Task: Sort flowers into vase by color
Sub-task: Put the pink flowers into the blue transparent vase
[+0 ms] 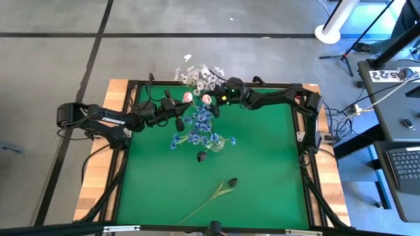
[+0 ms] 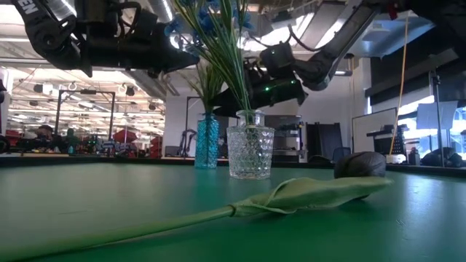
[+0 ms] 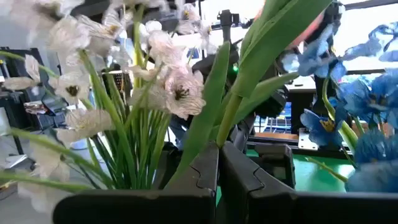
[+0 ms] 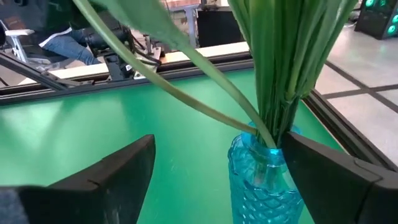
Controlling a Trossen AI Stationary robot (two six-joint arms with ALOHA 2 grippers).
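On the green tabletop (image 1: 262, 177) you have two vases near the upper middle of the high view: the blue vase (image 4: 264, 177) at the far edge, holding white sprays (image 3: 177, 90), and the clear vase (image 2: 250, 151), holding blue sprays (image 1: 197, 128). Your left jaws (image 3: 217, 180) are clamped on a pink tulip's stem (image 3: 233, 112), which runs steeply upward just beside the blue vase. Your right jaws (image 4: 214, 171) stand wide, straddling that vase's neck. A dark tulip (image 1: 220, 190) lies flat, lower centre, well apart from both arms.
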